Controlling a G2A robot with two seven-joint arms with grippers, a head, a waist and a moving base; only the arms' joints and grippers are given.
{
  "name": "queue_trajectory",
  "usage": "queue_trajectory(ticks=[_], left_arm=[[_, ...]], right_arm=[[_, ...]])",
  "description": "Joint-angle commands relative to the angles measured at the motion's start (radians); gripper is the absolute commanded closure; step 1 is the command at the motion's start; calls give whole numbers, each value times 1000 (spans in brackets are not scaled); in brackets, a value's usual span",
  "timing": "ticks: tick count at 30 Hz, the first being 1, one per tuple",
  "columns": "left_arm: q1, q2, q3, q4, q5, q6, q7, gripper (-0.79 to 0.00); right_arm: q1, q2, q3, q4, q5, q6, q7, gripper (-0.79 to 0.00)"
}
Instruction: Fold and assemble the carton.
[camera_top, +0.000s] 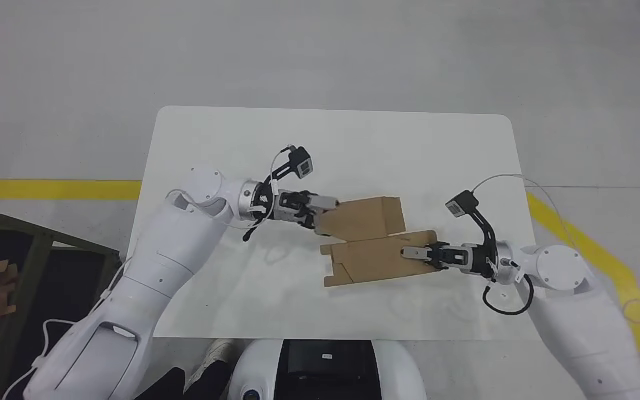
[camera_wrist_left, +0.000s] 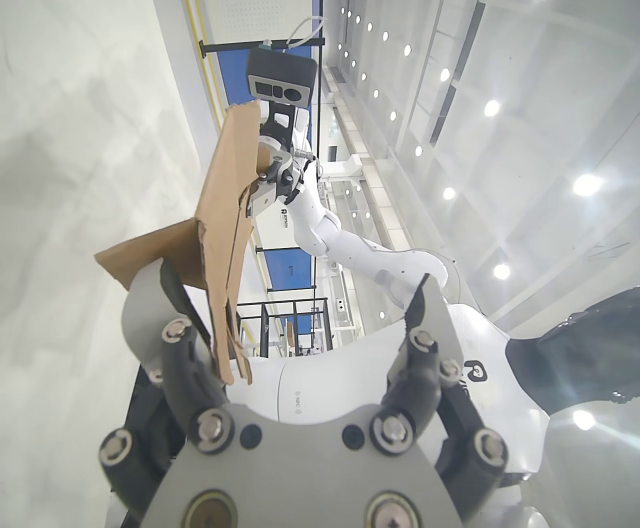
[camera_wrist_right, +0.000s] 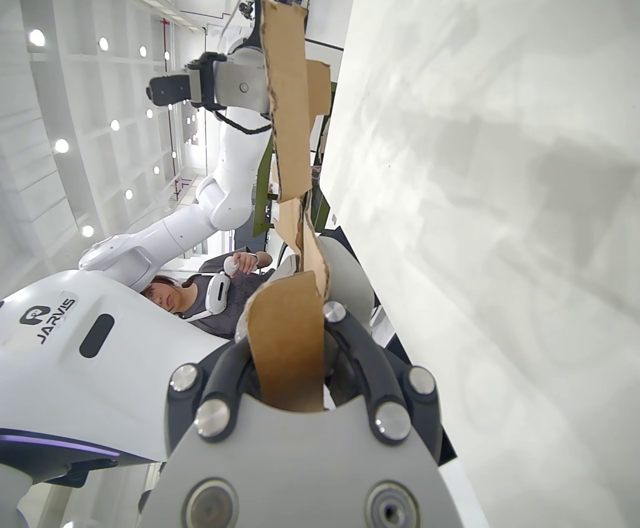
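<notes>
White bench (camera_top: 200, 150), pale floor with a yellow line beyond. We note the carton (camera_top: 365, 218) near the middle of the bench: brown, partly folded, one panel raised over a flatter piece on the near side. Left arm comes in from the left, elbow bent, forearm about level, wrist aimed at the carton's left end. Left gripper (camera_top: 322, 207): fingers (camera_wrist_left: 425, 320) spread wide, released. One finger lies against the cardboard edge and the other stands well apart from it. Right arm comes in from the right, well above the bench, wrist pointing left at the carton's near right end. Right gripper (camera_top: 412, 254): fingers (camera_wrist_right: 350, 345) clenched on a flap of the carton, which runs between them.
</notes>
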Motion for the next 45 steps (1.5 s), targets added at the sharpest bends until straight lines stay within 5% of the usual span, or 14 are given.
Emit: queue_trajectory(ticks=[1, 17, 24, 30, 31, 32, 45], left_arm=[[0, -1, 2, 5, 9, 5, 1, -443], [-4, 2, 15, 17, 114, 53, 0, -222], [-2, 2, 17, 13, 133, 63, 7, 0], [-1, 1, 16, 9, 140, 66, 11, 0], [0, 1, 15, 8, 139, 65, 13, 0], [0, 1, 13, 6, 138, 64, 16, 0], [15, 6, -4, -47, 134, 42, -19, 0]], right_arm=[[0, 0, -1, 0, -1, 1, 2, 0], [2, 0, 0, 4, -9, 7, 13, 0], [2, 1, 7, 7, -14, 10, 10, 0], [-3, 2, 11, 7, -9, 15, 8, 0], [-4, 2, 14, 9, -6, 16, 8, -443], [-5, 3, 19, 15, -5, 17, 9, -785], [-36, 21, 162, 19, -12, -61, -66, -785]])
